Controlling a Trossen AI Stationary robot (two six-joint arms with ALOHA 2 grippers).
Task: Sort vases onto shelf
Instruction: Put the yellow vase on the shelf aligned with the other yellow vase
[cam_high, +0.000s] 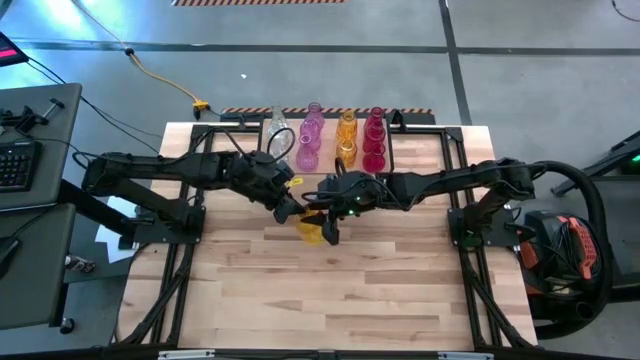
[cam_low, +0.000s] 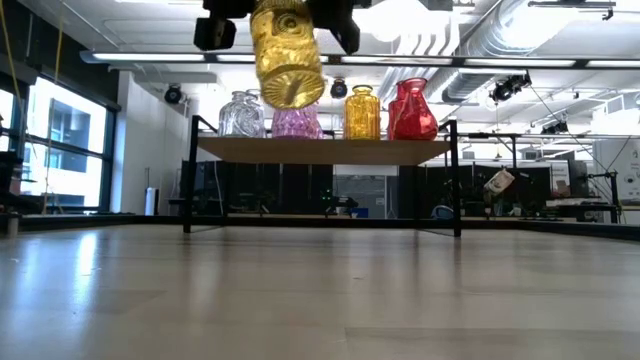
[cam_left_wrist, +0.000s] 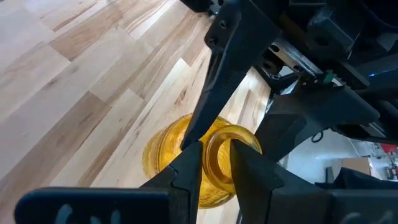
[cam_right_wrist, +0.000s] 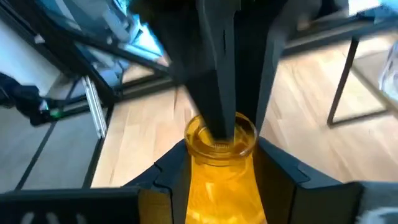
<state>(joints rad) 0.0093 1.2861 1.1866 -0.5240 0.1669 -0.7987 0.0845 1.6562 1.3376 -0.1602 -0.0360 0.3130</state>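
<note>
Both grippers on the amber vase (cam_high: 312, 229), mid-table, held in the air w/ the shelf (cam_low: 320, 150) on its far side. Looks like a handoff to us.

Right gripper (cam_right_wrist: 219, 163): fingers clamped across the vase neck just under the rim. Left gripper (cam_left_wrist: 216, 163): one finger inside the mouth, other outside, pinching the rim wall. Both arms are equally near, each has contact.

Vase axis: tilted off vertical in the low view, base showing toward that cam. Shelf is farther and lower than the vase, so next move prob needs one grip freed, then carry far + set upright.

Shelf already has clear (cam_low: 240, 115), pink (cam_low: 296, 122), amber (cam_low: 362, 113), red (cam_low: 412, 112) vases, in colour columns from above.

Material: ribbed translucent glass, bulbous body, narrow neck. Slick, brittle; likely slips if pinch loosens. Shelf = pale wood board on thin black wire legs.
</note>
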